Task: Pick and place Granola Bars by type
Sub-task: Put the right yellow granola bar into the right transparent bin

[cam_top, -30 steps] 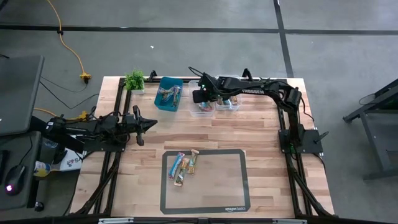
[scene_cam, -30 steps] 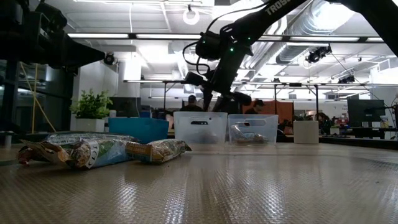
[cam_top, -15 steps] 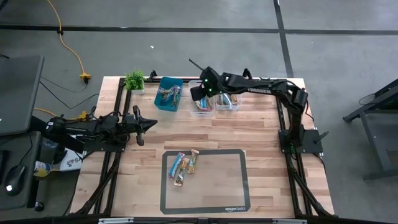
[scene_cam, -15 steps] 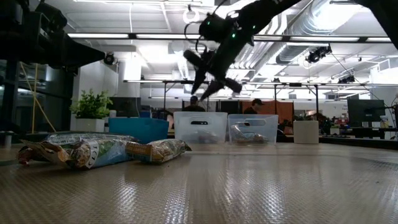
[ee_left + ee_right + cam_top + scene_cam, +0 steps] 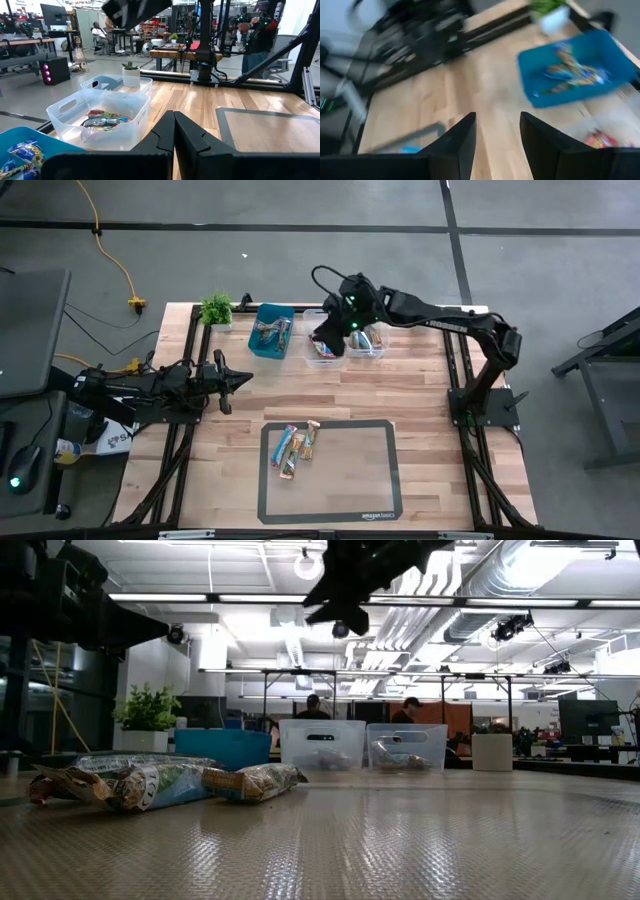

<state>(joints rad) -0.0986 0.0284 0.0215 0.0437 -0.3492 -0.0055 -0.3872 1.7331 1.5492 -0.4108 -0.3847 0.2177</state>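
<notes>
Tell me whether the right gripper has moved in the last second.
Yes. The right gripper, open and empty, has risen from just above the clear bins to near the picture's top in the low view.

Blue bin (image 5: 271,332), 2 clear bins (image 5: 322,352), black-bordered mat (image 5: 350,470), light wood table (image 5: 420,400).

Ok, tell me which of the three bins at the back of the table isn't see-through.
The teal plastic bin, nearest the small potted plant. The other two, side by side to its right in the high view, are clear plastic.

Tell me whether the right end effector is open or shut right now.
Open. The right end effector shows a clear gap between its fingers, with nothing held.
</notes>
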